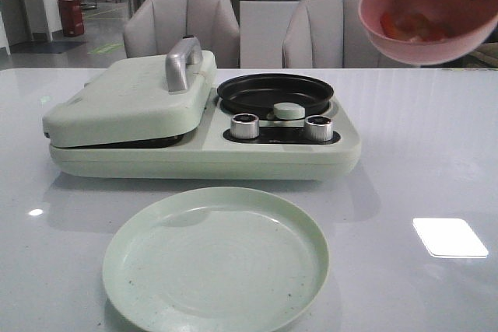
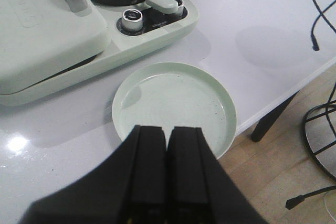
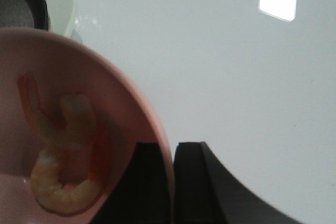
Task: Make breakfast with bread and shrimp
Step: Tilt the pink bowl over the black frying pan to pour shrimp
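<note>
Front, left wrist and right wrist views. The right gripper (image 3: 167,182) pinches the rim of a pink bowl (image 1: 429,17), one finger inside and one outside the wall, and holds it in the air at about 2 o'clock from the black round pan (image 1: 275,92) of the pale green breakfast maker (image 1: 202,126). The shrimp (image 3: 63,156) lie inside the bowl, on its lower wall. The left gripper (image 2: 168,166) hangs over the near edge of the green plate (image 2: 173,103), its fingers closed together on nothing.

The step in hand appears to be tipping the shrimp into the pan. To do it well, bring the bowl's lip over the pan's middle before tilting further, tilt slowly, and keep clear of the silver knobs (image 1: 244,124) and the closed lid's handle (image 1: 181,61).

The shrimp are curled, so no single heading is clear; in the front view their reddish mass runs roughly 10 to 4 o'clock. No bread is visible; the lid is shut.
</note>
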You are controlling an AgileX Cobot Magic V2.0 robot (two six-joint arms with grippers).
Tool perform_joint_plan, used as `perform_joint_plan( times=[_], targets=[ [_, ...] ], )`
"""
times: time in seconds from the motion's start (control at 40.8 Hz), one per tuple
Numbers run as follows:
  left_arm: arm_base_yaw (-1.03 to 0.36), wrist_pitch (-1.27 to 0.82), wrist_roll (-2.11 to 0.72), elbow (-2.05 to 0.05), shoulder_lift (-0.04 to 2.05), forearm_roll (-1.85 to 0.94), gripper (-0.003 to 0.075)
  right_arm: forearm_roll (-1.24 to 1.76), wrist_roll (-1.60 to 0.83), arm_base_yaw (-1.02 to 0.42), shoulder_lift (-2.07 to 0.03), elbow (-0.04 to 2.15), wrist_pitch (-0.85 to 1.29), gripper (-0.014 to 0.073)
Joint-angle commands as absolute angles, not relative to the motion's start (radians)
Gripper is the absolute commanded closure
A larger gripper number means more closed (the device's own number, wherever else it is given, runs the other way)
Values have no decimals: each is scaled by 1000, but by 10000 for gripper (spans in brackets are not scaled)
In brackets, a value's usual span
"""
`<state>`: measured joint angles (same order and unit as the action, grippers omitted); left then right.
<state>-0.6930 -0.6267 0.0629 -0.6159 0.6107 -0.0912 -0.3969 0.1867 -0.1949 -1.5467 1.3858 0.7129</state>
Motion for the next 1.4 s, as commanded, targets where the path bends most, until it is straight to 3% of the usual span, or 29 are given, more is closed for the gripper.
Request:
perform_joint_plan(
  times=[0.0, 0.245, 0.588, 0.931, 1.371],
  targets=[
    [-700, -558, 68, -648, 610, -97, 619, -624, 335, -271, -1537, 1486, 695, 547],
    [-700, -558, 68, -648, 610, -97, 619, -1120, 604, -465, -1652, 1557, 706, 547],
    [-700, -558, 68, -648, 610, -97, 619, -1812, 1027, -610, -1823, 1565, 808, 547],
    [-700, -564, 68, -648, 610, -97, 619, -1812, 1014, -629, -1942, 1650, 911, 547],
    [-700, -564, 68, -648, 610, -97, 619, -1812, 733, -632, -1967, 1782, 992, 547]
  ],
)
